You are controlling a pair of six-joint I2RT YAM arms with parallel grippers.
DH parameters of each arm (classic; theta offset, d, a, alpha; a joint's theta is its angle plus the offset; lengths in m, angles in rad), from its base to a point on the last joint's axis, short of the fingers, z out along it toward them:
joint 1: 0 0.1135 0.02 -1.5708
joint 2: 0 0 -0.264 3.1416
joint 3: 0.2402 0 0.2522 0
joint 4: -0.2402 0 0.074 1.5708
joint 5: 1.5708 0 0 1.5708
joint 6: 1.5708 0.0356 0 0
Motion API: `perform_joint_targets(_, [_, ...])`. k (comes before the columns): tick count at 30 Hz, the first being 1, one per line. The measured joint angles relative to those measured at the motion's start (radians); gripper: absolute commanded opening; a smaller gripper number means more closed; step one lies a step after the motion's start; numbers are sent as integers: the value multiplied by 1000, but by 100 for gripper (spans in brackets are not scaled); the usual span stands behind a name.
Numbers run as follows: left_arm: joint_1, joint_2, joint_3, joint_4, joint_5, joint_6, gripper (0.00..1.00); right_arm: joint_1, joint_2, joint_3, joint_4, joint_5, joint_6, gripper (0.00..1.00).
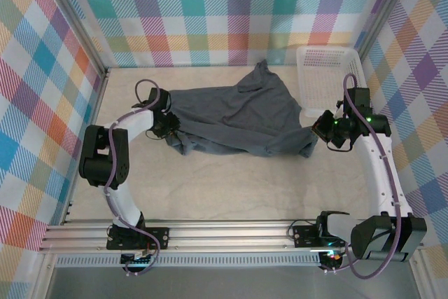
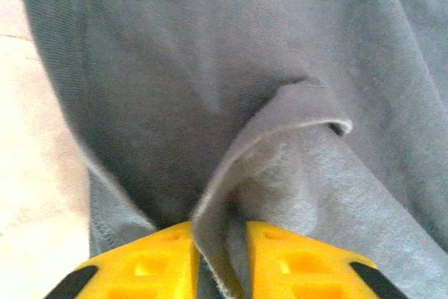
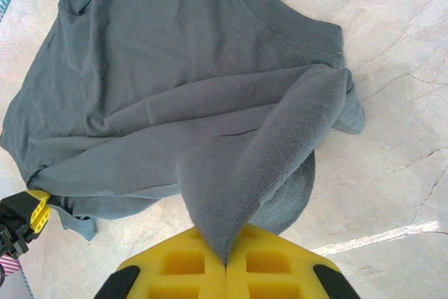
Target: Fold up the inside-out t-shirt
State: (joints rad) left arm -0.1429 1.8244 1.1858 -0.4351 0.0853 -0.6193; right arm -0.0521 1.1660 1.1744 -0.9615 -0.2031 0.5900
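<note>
Grey inside-out t-shirt (image 1: 238, 117) held at its right end, lying left of the white mesh basket (image 1: 329, 48).

The shirt lies bunched on the table (image 1: 210, 194), its long axis running sideways away from the basket and its near edge spanning the two arms. The right gripper (image 3: 225, 257), just beside the basket's near left corner, has its jaws fully together on a peak of cloth at the shirt's right end. The left gripper (image 2: 218, 243), well away from the basket, has its jaws nearly together with a hem fold between them. Each arm reaches inward with a bent elbow, its wrist at its own end of the shirt, the left one low and the right one raised.
</note>
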Motion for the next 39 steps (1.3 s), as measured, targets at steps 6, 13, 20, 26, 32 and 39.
perform_joint_targets(6, [11, 0, 0, 6, 13, 6, 14, 0, 2, 14, 0, 0, 0, 0])
perform_joint_targets(13, [13, 7, 0, 42, 56, -2, 18, 0, 2, 16, 0, 0, 0, 0])
perform_joint_targets(20, [14, 10, 0, 50, 87, -13, 16, 0, 2, 16, -1, 0, 0, 0])
perform_joint_targets(26, [14, 10, 0, 34, 91, -27, 22, 0, 2, 16, -1, 0, 0, 0])
perform_joint_targets(32, [14, 10, -20, 14, 94, -55, 19, 0, 2, 16, -1, 0, 0, 0])
perform_joint_targets(39, [14, 9, -20, 16, 98, -72, 0, 0, 2, 16, -1, 0, 0, 0])
